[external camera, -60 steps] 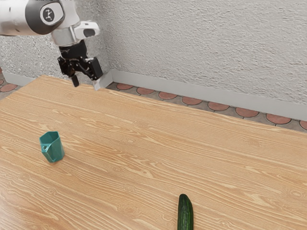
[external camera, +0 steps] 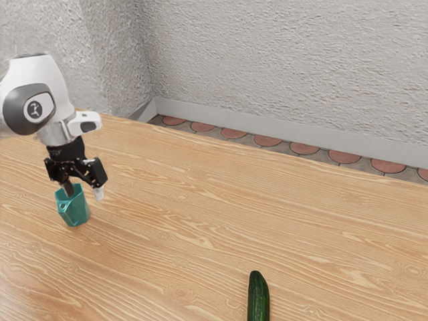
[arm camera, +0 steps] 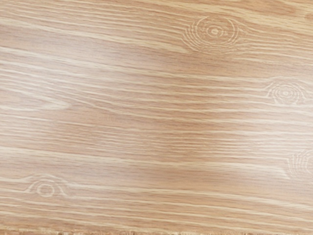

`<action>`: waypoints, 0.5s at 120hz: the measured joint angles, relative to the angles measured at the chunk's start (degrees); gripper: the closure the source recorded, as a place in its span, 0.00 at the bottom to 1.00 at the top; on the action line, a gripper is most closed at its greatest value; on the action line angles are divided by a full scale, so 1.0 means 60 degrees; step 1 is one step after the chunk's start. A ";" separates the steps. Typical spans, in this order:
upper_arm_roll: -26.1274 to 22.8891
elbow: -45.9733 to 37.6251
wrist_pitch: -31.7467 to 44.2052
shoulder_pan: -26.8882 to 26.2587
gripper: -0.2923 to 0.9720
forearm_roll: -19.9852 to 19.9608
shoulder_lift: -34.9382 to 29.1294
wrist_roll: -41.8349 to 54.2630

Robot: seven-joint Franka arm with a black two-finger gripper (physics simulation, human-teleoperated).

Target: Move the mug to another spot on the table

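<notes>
1. Exterior view: since the earlier frame the arm (external camera: pixel 35 107) has swung down from the wall corner to the counter (external camera: pixel 267 200). The mug (external camera: pixel 72 208) and cucumber (external camera: pixel 258 297) lie where they were.
2. Exterior view: the fingers (external camera: pixel 97 190) are spread apart and grip nothing. The teal mug stands upright at the exterior view's left. One finger is at its rim and the other is just beside it, toward the exterior view's right. Whether either touches it I cannot tell.
3. Exterior view: the cucumber lies well apart, at the lower edge.
4. Wrist view: the counter's wood grain lies beneath the hand.
</notes>
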 joint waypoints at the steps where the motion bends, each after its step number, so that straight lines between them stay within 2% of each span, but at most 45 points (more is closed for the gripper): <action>1: -0.0001 -0.0049 0.0033 0.0011 0.25 -0.0001 0.0007 -0.0019; 29: -0.0001 -0.0876 0.1481 0.0593 0.25 -0.0043 0.1179 -0.0459; 47: 0.0009 -0.2020 0.3159 0.0984 0.25 0.0021 0.1272 -0.0660; 60: 0.0009 -0.2592 0.4065 0.1231 0.26 0.0327 0.1263 -0.0767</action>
